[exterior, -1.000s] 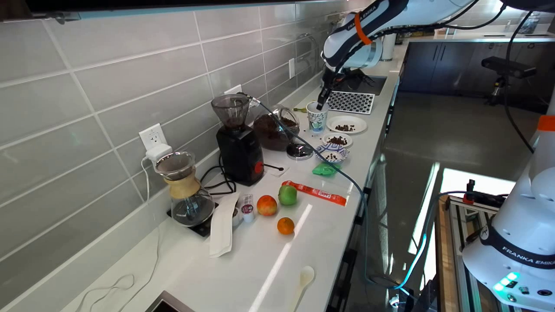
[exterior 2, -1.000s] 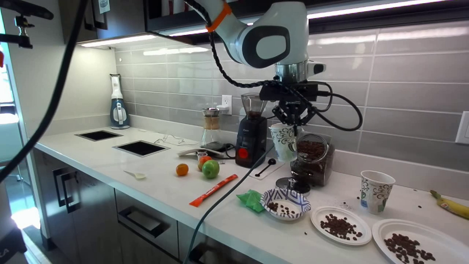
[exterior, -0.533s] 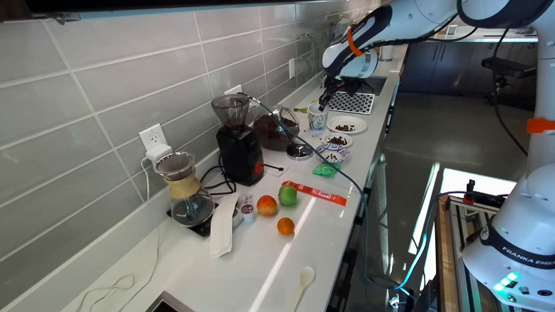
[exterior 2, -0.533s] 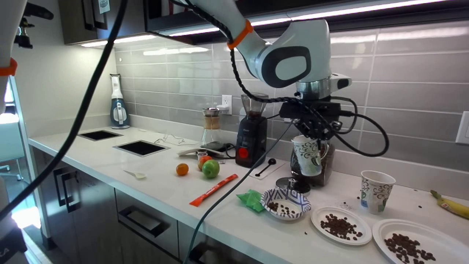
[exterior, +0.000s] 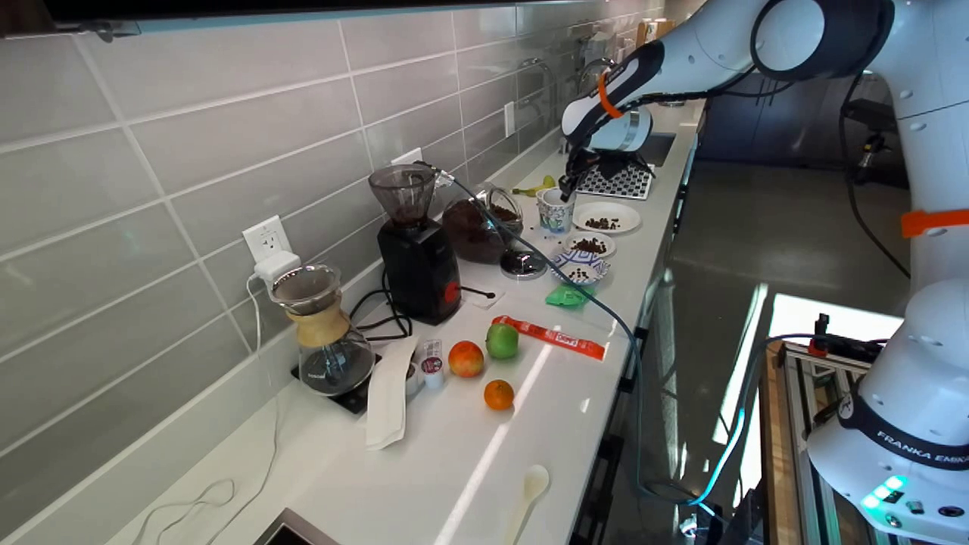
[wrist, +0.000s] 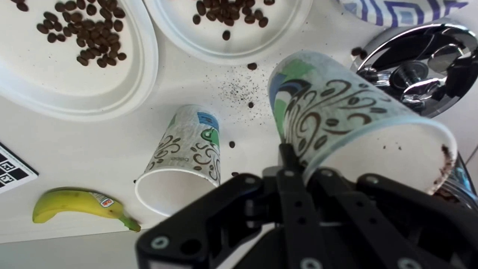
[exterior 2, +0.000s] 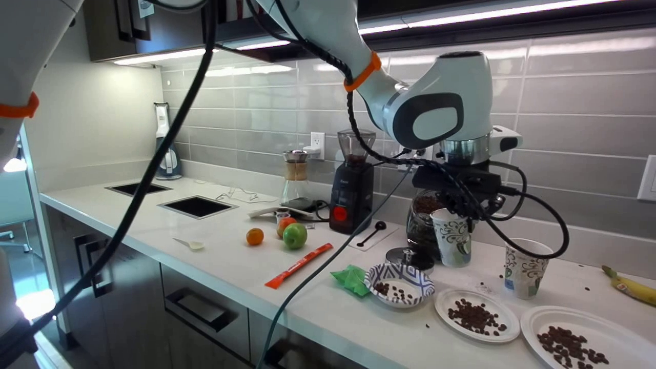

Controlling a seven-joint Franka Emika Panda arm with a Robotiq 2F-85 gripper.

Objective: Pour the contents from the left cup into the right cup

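Well, the gripper (wrist: pixel 295 164) has its jaws squeezed together on the thin wall of the left cup (wrist: pixel 343 104), right by the rim. One finger (wrist: pixel 286 154) shows on the outside of the cup; the other is hard to make out. In an exterior view this cup is near the clear jar (exterior 2: pixel 420 230), and it looks close to upright, maybe leaning a bit. Whether its bottom touches the counter (exterior 2: pixel 220 256) is too hard to tell. The right cup (wrist: pixel 183 149) stands on the counter, apart from it.

Both cups look like paper, so they should be very light and a little soft. A hard squeeze in the middle would likely dent the side, and the smooth paper may slide. The rim seems the best place to hold, because the rolled edge should be the stiffest part. But a pinch on just one side could let the cup swing or twist if it gets bumped.

Dark crumbs (wrist: pixel 445 166) stick to the inside of the left cup near its lip. Its bottom is hidden, so how much is left inside cannot be told. The right cup would probably tip from a small knock, so the arm should stay gentle around it.
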